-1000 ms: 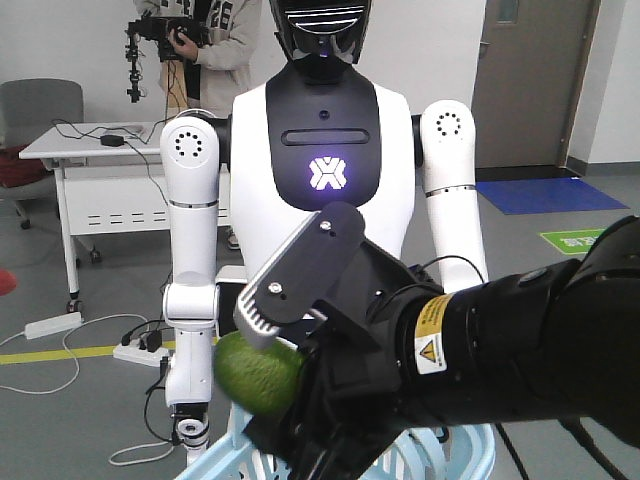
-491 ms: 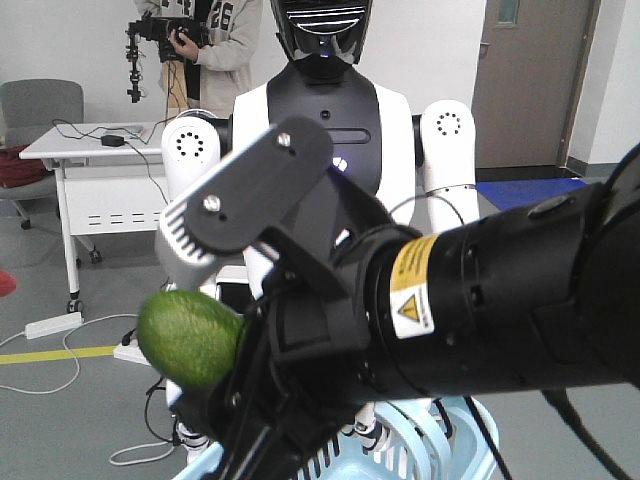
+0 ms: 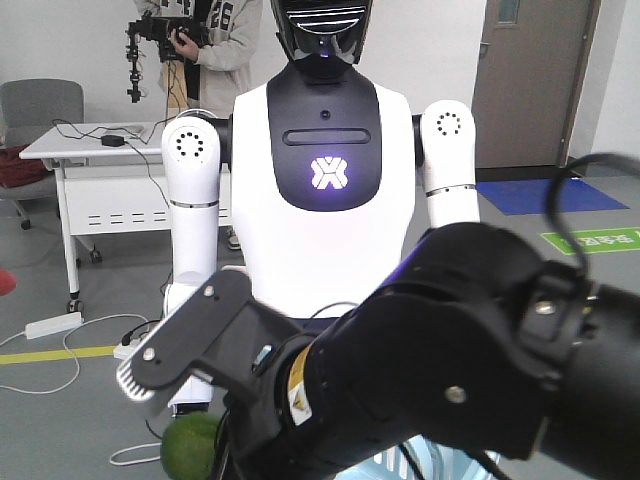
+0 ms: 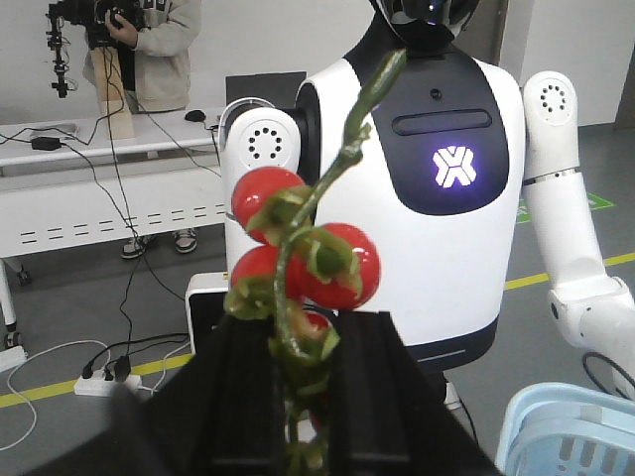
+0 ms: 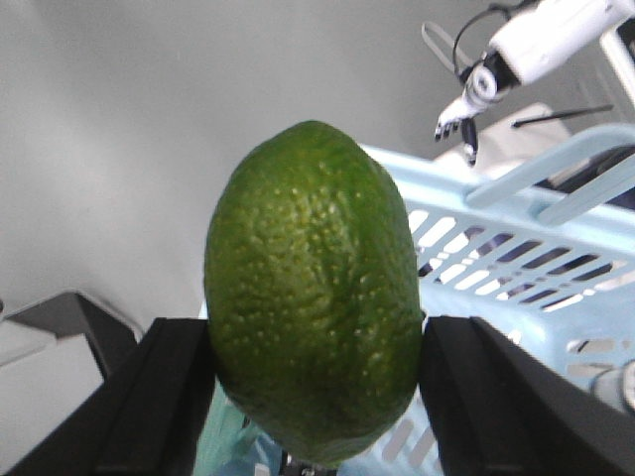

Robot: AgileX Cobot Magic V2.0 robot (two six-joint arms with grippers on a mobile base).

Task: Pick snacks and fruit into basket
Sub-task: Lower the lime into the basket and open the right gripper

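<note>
Right pincer (image 5: 316, 377) clamped on the fruit (image 5: 313, 293), pebbly green, held directly in front of the pale blue basket (image 5: 536, 268). Left pincer (image 4: 298, 397) closed on the stem of a cherry tomato cluster (image 4: 303, 258), held upright, basket rim low at right.

Even, bright indoor light with soft shadows. The fruit (image 5: 314, 297) between the right gripper's (image 5: 314, 382) fingers stays sharp; the basket (image 5: 536, 258) behind it blurs. The front view's near arm is soft.
</note>
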